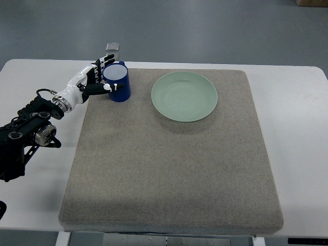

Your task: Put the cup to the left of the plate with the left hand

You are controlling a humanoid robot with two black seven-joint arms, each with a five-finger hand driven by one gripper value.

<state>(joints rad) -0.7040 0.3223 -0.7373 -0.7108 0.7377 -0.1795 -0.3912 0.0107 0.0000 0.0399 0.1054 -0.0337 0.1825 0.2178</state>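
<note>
A blue cup [119, 84] with a white inside stands upright on the grey mat [169, 169], near its far left corner. A pale green plate [184, 96] lies to the cup's right, with a gap between them. My left hand [98, 78] reaches in from the left edge and wraps the cup's left side. Its thumb lies across the cup's front and its fingers [106, 62] curl by the far rim. The right arm does not show.
The mat lies on a white table [297, 107]. A small grey object [113, 47] sits at the table's far edge, just behind the cup. My left arm's black forearm [23, 136] lies over the table's left edge.
</note>
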